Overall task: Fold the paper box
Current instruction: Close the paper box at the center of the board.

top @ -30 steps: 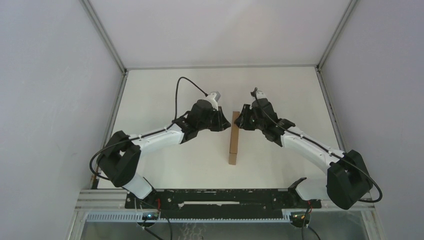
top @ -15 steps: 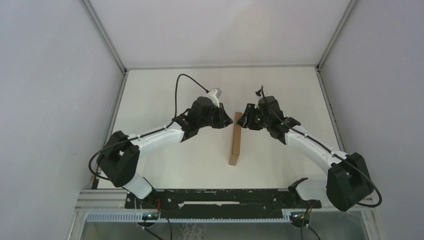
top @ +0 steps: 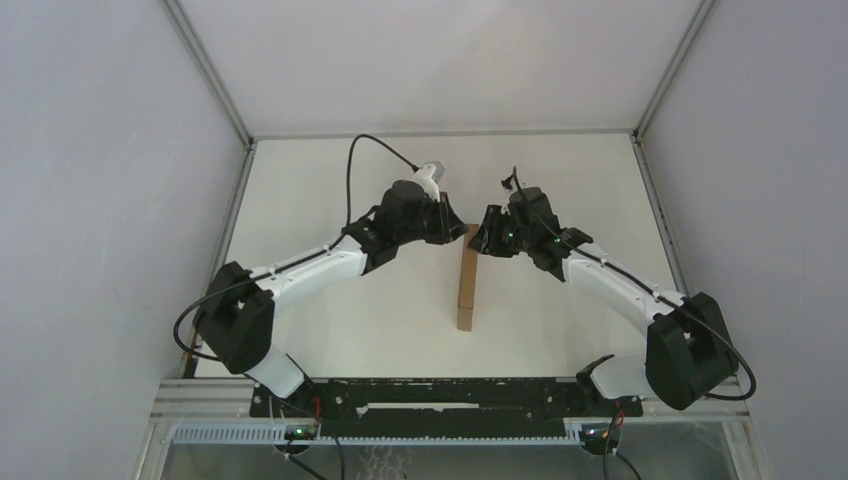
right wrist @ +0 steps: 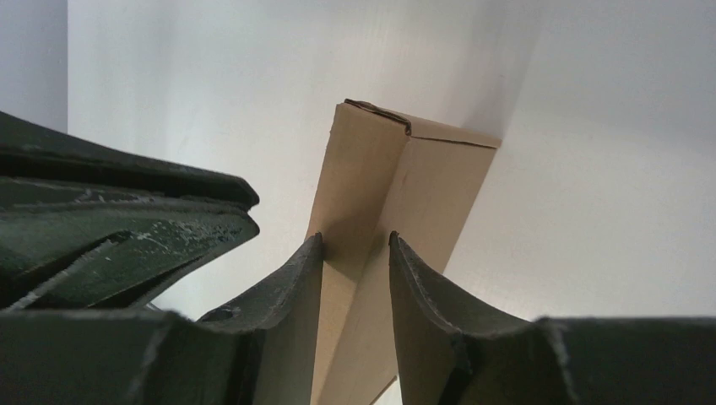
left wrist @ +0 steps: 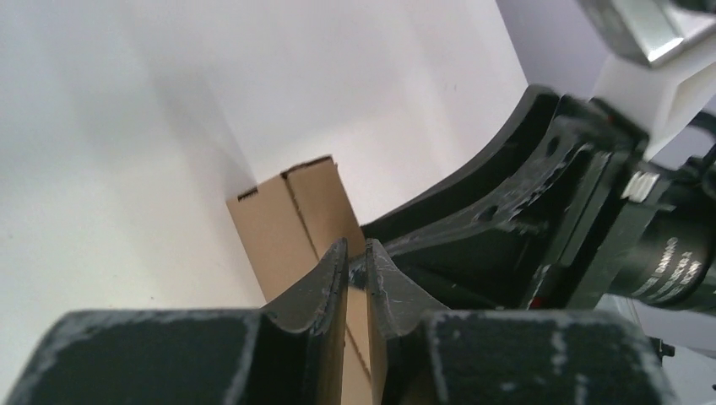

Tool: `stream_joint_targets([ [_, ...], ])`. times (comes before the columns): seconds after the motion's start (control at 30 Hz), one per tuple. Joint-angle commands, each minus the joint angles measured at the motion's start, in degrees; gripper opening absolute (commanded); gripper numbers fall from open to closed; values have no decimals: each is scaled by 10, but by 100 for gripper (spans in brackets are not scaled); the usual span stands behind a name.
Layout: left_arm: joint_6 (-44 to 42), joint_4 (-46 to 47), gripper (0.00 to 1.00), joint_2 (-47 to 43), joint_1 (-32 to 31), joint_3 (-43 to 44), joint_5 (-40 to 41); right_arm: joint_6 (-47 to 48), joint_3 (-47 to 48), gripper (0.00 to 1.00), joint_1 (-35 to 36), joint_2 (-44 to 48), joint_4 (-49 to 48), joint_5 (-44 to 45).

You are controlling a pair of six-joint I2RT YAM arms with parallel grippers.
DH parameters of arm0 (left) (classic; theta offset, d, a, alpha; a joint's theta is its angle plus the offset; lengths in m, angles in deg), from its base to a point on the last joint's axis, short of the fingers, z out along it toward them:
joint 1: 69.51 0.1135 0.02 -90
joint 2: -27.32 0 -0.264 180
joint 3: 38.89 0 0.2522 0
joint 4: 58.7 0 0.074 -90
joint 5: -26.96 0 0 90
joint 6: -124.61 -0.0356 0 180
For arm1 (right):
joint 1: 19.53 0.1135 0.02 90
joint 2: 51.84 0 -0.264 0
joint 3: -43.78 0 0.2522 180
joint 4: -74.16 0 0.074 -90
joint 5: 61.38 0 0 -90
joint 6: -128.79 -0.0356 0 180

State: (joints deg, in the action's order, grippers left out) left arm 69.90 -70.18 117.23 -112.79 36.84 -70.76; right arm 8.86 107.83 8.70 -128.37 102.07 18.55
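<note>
Brown: one paper box (top: pixel 467 285) | left fingers (left wrist: pixel 325 278) shut, not holding it | right fingers (right wrist: pixel 291 287) astride, grip unclear

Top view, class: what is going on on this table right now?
Two robot arms are working on the paper box, a long narrow brown piece standing on the table. Both meet at its far end: the left gripper looks pinched shut beside the cardboard; the right gripper straddles the folded ridge with jaws apart.
</note>
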Motion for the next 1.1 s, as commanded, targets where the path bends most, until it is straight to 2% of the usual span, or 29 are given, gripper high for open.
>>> stream_joint_targets([
  [0.0,-23,4,18,9,15,53,-3,27,2,41,8,-34,54,27],
  [0.37,-35,25,18,47,36,67,-32,32,3,39,8,-26,65,29],
  [1.07,-23,57,18,74,26,62,-64,31,3,38,9,-21,71,31],
])
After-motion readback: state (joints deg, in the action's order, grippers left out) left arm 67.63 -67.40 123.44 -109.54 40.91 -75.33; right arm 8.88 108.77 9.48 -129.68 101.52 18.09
